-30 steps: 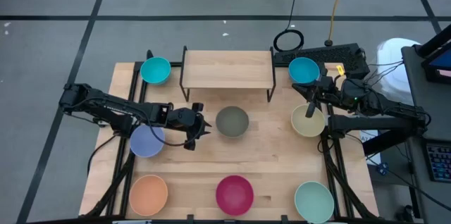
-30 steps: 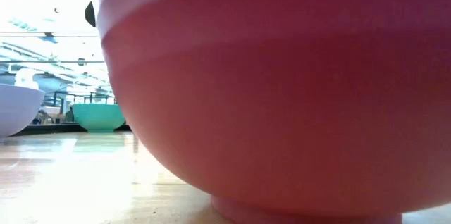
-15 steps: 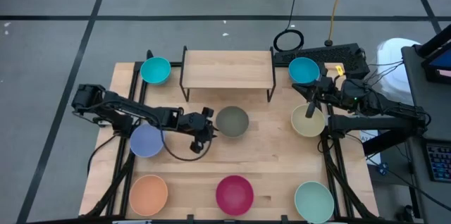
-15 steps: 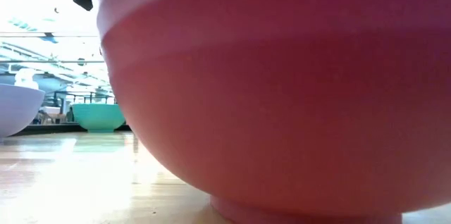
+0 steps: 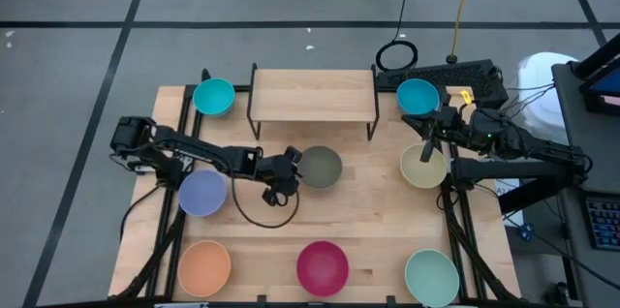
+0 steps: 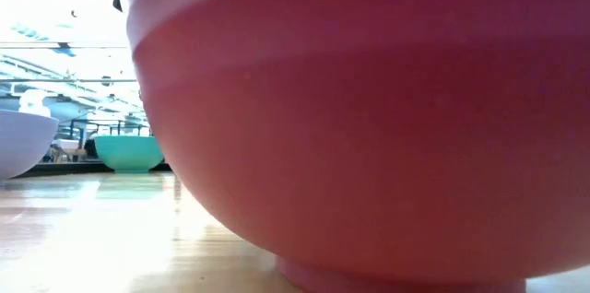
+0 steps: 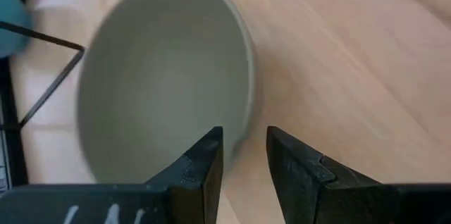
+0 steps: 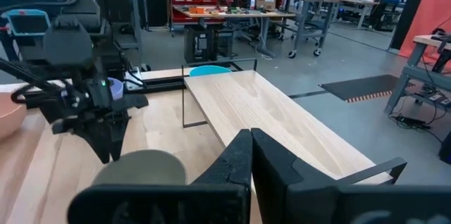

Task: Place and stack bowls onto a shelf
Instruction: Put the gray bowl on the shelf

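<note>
— How is the left arm posed?
— Stretched low across the table, its left gripper (image 5: 291, 166) just beside the rim of the olive-grey bowl (image 5: 320, 167). In the wrist view the fingers (image 7: 204, 164) stand partly apart, straddling the near rim; whether they grip it, I cannot tell.
— And the bowl itself?
— Upright, mouth up, round, so no long axis. It sits straight ahead of the fingertips, with the shelf (image 5: 313, 94) just beyond it.
— The right arm?
— Waiting at the far side, right gripper (image 5: 427, 147) with fingers pressed together, holding nothing, above the cream bowl (image 5: 423, 168).
</note>
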